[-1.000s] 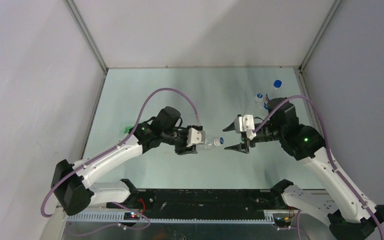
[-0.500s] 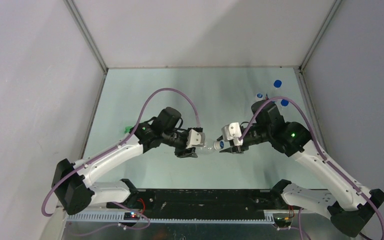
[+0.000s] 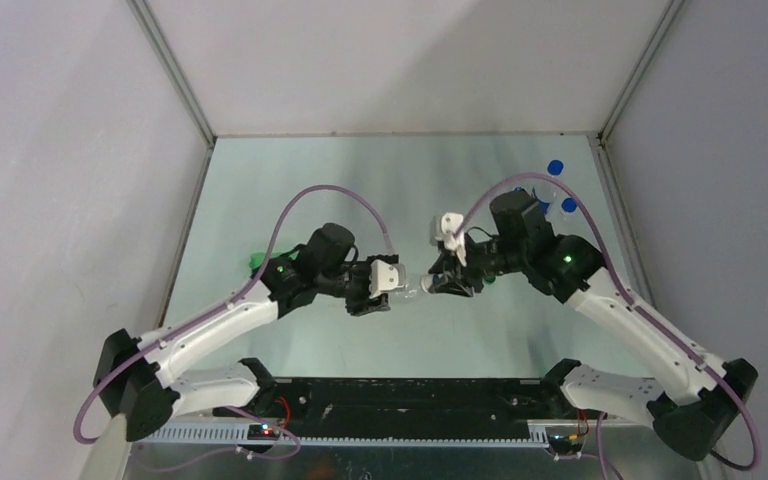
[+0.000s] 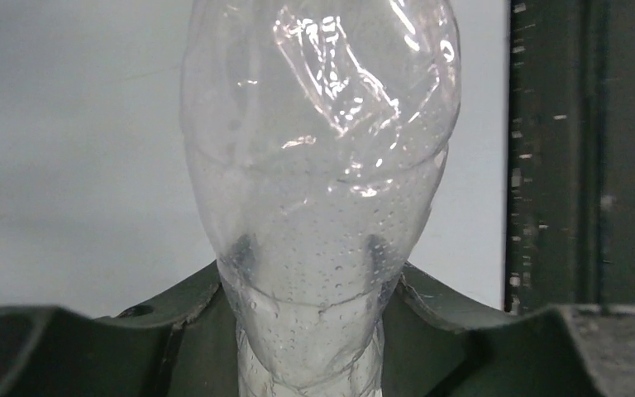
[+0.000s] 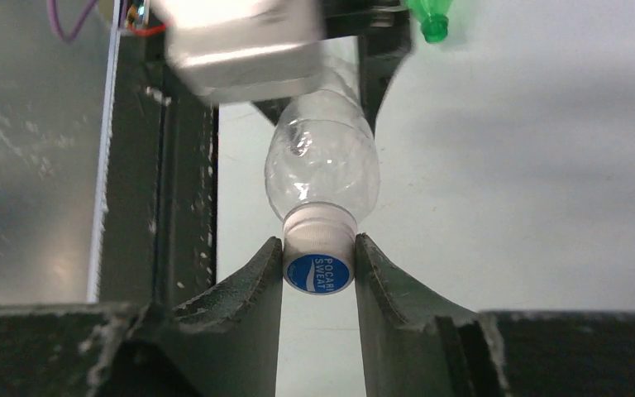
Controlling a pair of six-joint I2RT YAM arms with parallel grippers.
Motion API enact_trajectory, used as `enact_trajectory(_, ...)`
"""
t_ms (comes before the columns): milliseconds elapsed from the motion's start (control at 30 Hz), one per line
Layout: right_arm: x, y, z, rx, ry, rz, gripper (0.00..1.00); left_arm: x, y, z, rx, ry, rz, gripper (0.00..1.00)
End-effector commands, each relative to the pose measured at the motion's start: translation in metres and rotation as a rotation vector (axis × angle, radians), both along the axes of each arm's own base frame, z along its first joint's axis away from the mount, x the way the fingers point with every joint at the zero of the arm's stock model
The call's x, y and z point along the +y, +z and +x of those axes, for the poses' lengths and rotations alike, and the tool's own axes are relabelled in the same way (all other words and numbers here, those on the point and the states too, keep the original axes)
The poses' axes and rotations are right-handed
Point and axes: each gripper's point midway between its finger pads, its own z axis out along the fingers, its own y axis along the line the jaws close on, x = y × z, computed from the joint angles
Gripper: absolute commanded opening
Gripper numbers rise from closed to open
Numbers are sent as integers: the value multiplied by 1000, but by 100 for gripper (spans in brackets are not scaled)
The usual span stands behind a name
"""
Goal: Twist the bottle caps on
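My left gripper is shut on the clear bottle and holds it tilted above the table, mouth up towards the right. In the left wrist view the bottle sits between my jaws. The white cap, with a blue printed top, sits on the bottle's mouth. My right gripper is shut on the cap, one finger on each side; in the top view it meets the bottle end-on. The green bottle lies at the table's left, also in the right wrist view. The dark green cap is partly visible by my right gripper.
Bright blue caps and blue-capped bottles stand at the back right, partly hidden behind my right arm. The black base rail runs along the near edge. Grey walls close in the table on three sides.
My right gripper moved left from open and apart to the bottle's mouth, shut on the cap, and its wrist has turned. The left arm shifted slightly, still holding the bottle.
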Motion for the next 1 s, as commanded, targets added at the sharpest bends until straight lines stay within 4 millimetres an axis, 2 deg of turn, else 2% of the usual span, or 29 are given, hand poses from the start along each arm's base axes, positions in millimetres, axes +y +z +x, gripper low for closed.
enact_trajectory(0, 19, 3, 23, 440, -351, 59, 0, -13, 56, 46, -312, 195, -166, 0)
enact_trajectory(33, 21, 0, 35, 496, -410, 72, 0, -4, 64, 56, -394, 265, -161, 0)
enact_trajectory(67, 27, -4, 41, 635, -490, 82, 0, 0, 63, 63, -479, 309, -144, 0)
enact_trajectory(100, 24, -5, 51, 693, -550, 99, 0, 1, 77, 67, -549, 337, -183, 0)
enact_trajectory(133, 27, -8, 55, 825, -626, 108, 0, 6, 70, 69, -622, 358, -145, 0)
enact_trajectory(167, 25, -11, 62, 890, -673, 117, 0, 7, 85, 70, -685, 387, -189, 0)
enact_trajectory(200, 27, -15, 66, 992, -730, 118, 0, 12, 78, 70, -754, 397, -138, 0)
enact_trajectory(233, 26, -17, 71, 1037, -768, 125, 0, 13, 87, 71, -806, 419, -156, 0)
enact_trajectory(267, 29, -19, 74, 1101, -800, 136, 0, 19, 83, 71, -874, 433, -102, 0)
enact_trajectory(367, 35, -20, 82, 1151, -821, 176, 0, 24, 86, 71, -993, 462, -44, 0)
enact_trajectory(433, 36, -17, 87, 1136, -822, 199, 0, 27, 78, 71, -1014, 460, 11, 0)
enact_trajectory(500, 33, -13, 91, 1081, -807, 212, 0, 29, 74, 71, -993, 461, 34, 0)
enact_trajectory(533, 32, -8, 91, 1056, -794, 220, 3, 29, 72, 70, -976, 464, 36, 0)
enact_trajectory(567, 30, -2, 91, 997, -766, 227, 15, 30, 67, 70, -959, 452, 53, 0)
enact_trajectory(633, 24, 11, 91, 879, -727, 253, 29, 31, 58, 68, -904, 432, 64, 0)
enact_trajectory(667, 22, 16, 92, 826, -712, 263, 43, 33, 51, 66, -864, 427, 75, 0)
enact_trajectory(700, 17, 25, 90, 725, -672, 276, 52, 32, 51, 66, -835, 409, 61, 0)
enact_trajectory(767, 9, 37, 88, 574, -630, 290, 59, 34, 44, 62, -751, 392, 50, 0)
enact_trajectory(867, -1, 51, 83, 389, -563, 289, 64, 39, 37, 55, -658, 338, 51, 0)
enact_trajectory(933, -6, 58, 70, 263, -460, 273, 65, 41, 36, 50, -587, 297, 34, 0)
enact_trajectory(967, -7, 61, 61, 189, -388, 262, 65, 38, 42, 47, -547, 270, -4, 0)
